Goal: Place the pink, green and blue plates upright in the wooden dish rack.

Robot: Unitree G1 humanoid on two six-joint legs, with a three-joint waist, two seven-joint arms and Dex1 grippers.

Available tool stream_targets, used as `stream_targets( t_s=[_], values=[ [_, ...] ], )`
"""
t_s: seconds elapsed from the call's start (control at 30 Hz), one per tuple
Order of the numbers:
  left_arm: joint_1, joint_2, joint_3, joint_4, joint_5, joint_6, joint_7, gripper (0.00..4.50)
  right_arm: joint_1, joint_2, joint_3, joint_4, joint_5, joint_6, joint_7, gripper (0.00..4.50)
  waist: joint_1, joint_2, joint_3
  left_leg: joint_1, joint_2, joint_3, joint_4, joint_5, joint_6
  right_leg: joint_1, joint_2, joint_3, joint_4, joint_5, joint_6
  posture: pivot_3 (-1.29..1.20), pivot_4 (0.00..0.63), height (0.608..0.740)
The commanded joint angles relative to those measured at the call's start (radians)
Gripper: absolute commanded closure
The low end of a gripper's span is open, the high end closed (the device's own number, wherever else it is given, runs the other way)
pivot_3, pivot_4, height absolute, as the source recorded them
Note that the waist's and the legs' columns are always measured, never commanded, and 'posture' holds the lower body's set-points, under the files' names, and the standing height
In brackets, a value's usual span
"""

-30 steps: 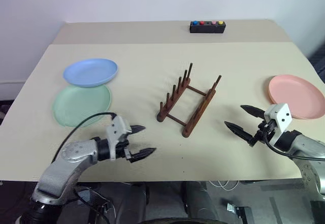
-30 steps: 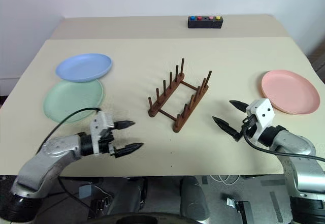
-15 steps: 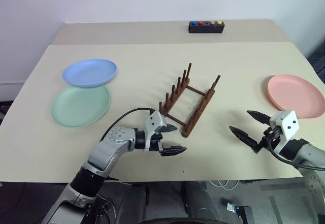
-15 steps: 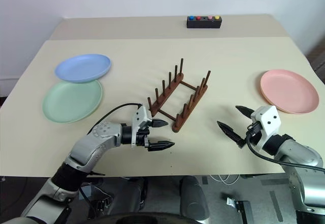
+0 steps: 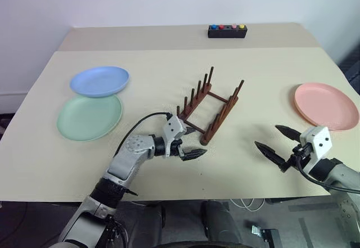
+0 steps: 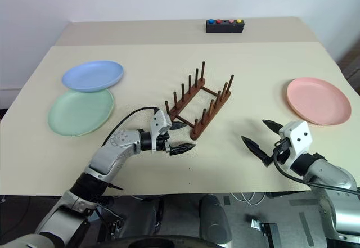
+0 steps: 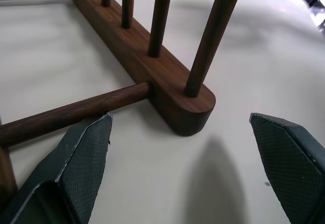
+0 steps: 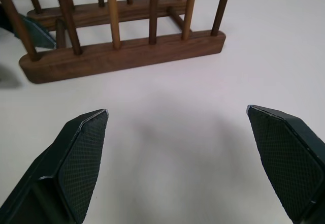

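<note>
No readable text or labels anywhere

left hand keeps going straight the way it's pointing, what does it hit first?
Most likely the wooden dish rack: the open left hand points at the near end of one base rail, which sits between its fingers. Nothing lies in between; one finger looks very near a crossbar, though depth is unclear.

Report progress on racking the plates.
Done: nothing; the rack holds no plates. In hand: the open left gripper is at the rack's near end; the right gripper is open and holds nothing. Left: blue plate, green plate and pink plate all lie flat.
</note>
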Motion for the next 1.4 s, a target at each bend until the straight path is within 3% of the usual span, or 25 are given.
stream_targets(
  t_s=[0.03, 0.3, 0.4, 0.73, 0.93, 1.27, 1.4],
  values=[
    [-0.016, -0.026, 0.01, 0.043, 0.049, -0.027, 0.057, 0.0, 0.002, 0.006, -0.03, -0.036, 0.012, -0.025, -0.005, 0.03, 0.0, 0.0, 0.0, 0.001, 0.0, 0.0, 0.0, 0.0, 0.0, 0.001, 0.0, 0.0, 0.0, 0.0, 0.0, 0.0, 0.15, 0.74],
    [-0.036, -0.112, 0.007, 0.14, 0.147, -0.082, 0.178, 0.0, 0.018, 0.014, -0.03, -0.044, 0.01, -0.036, -0.016, 0.03, 0.002, 0.0, 0.0, 0.003, 0.0, 0.0, 0.0, 0.0, 0.0, 0.004, 0.0, 0.0, -0.002, -0.002, 0.003, 0.0, 0.15, 0.74],
    [-0.035, -0.121, 0.009, 0.14, 0.149, -0.081, 0.181, 0.9, 0.014, 0.012, -0.027, -0.043, 0.01, -0.037, -0.018, 0.0, 0.002, 0.0, -0.001, 0.003, 0.0, 0.0, -0.001, 0.0, 0.0, 0.004, 0.0, 0.0, -0.002, -0.002, 0.003, 0.0, 0.15, 0.74],
    [-0.04, -0.132, 0.028, 0.152, 0.15, -0.103, 0.19, 0.9, -0.011, 0.01, -0.01, -0.032, 0.005, -0.037, -0.019, 0.0, 0.002, 0.0, -0.001, 0.003, 0.0, 0.0, -0.001, 0.0, 0.0, 0.004, 0.0, 0.0, -0.002, -0.002, 0.003, 0.0, 0.15, 0.74],
    [-0.044, -0.137, 0.031, 0.159, 0.163, -0.104, 0.2, 3.6, -0.013, 0.013, -0.004, -0.034, 0.003, -0.038, -0.018, 0.0, 0.002, 0.0, -0.001, 0.003, 0.0, 0.0, -0.001, 0.0, 0.0, 0.004, 0.0, 0.0, -0.002, -0.003, 0.003, 0.0, 0.15, 0.74],
    [-0.056, -0.115, 0.053, 0.182, 0.154, -0.165, 0.146, 3.6, -0.005, 0.011, 0.002, -0.054, 0.011, -0.03, -0.014, 0.0, 0.002, 0.0, -0.001, 0.003, 0.0, 0.0, -0.001, 0.0, 0.0, 0.004, 0.0, 0.0, -0.003, -0.003, 0.004, 0.0, 0.15, 0.74],
    [-0.05, -0.009, 0.084, 0.104, 0.03, -0.148, -0.09, 3.6, 0.0, -0.013, 0.021, -0.054, -0.015, -0.029, 0.005, 0.0, -0.007, 0.0, 0.0, 0.003, 0.0, 0.0, -0.004, 0.0, 0.0, 0.002, 0.0, 0.0, -0.004, -0.003, 0.004, 0.0, 0.15, 0.74]
  ],
)
